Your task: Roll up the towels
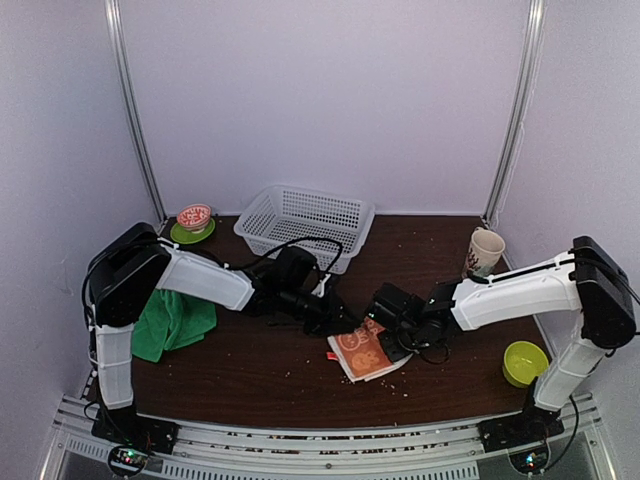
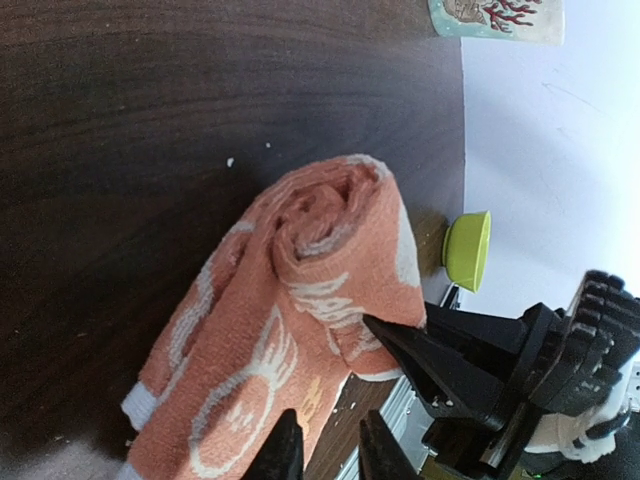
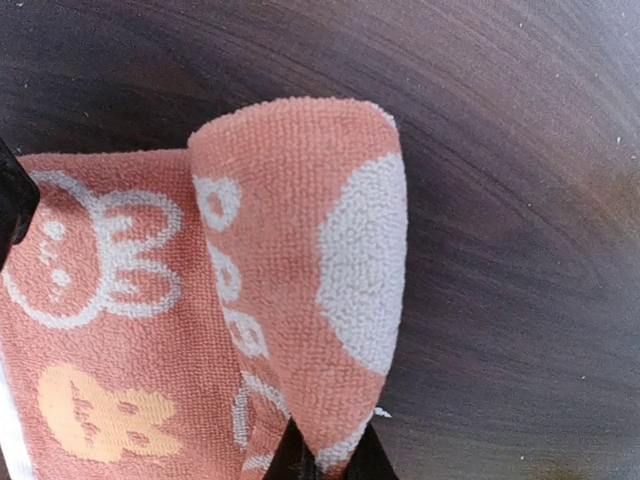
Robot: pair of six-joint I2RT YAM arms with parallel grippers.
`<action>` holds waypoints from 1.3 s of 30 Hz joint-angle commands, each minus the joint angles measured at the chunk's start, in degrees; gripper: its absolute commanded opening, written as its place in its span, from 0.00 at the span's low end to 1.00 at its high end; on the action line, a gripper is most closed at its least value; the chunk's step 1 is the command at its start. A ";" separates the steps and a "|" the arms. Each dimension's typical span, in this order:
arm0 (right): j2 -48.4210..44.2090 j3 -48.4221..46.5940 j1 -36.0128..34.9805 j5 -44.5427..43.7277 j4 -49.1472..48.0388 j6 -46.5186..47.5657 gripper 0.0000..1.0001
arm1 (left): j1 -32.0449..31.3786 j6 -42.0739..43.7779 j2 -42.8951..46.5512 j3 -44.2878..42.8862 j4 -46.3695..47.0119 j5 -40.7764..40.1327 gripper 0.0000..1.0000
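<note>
The orange towel (image 1: pixel 362 352) with white cartoon prints lies at the table's middle front, partly rolled at one end (image 2: pixel 320 230). My right gripper (image 3: pixel 330 462) is shut on a raised fold of the towel (image 3: pixel 300 250), and its black fingers (image 2: pixel 430 360) also show in the left wrist view at the roll's edge. My left gripper (image 2: pixel 325 458) hovers just over the flat part of the towel, its fingers a little apart with nothing between them. From above, both grippers meet at the towel, left (image 1: pixel 335 318) and right (image 1: pixel 388 338). The green towel (image 1: pixel 172 322) lies crumpled at the left edge.
A white basket (image 1: pixel 300 220) stands at the back centre. A red bowl on a green saucer (image 1: pixel 194 222) sits back left. A cup (image 1: pixel 485 250) stands back right, and a green bowl (image 1: pixel 524 362) sits at the front right by the right arm's base.
</note>
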State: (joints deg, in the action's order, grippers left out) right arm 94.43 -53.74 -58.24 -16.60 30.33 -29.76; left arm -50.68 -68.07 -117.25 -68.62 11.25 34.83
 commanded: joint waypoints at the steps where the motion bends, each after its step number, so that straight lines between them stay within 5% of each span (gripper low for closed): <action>1: 2.07 -3.23 -2.79 -9.10 6.79 -0.20 0.03 | 0.31 -0.21 0.76 1.59 4.36 -1.31 0.21; 18: 3.40 -6.65 -9.18 -10.91 8.66 -1.62 0.22 | 0.31 -2.09 -2.03 1.39 7.96 -0.13 0.20; 30: 3.79 -7.90 -11.56 -8.80 7.11 -1.05 0.23 | 0.31 -2.71 -1.68 2.69 9.14 0.08 0.20; 39: 9.22 -7.66 -12.02 -16.07 9.95 -3.07 0.09 | 0.31 -2.90 -1.07 3.68 10.04 0.22 0.19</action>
State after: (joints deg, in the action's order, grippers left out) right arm 101.10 -60.93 -69.80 -27.09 38.09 -30.94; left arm -50.68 -70.67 -118.67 -65.78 18.04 34.68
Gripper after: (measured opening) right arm 0.118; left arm 0.191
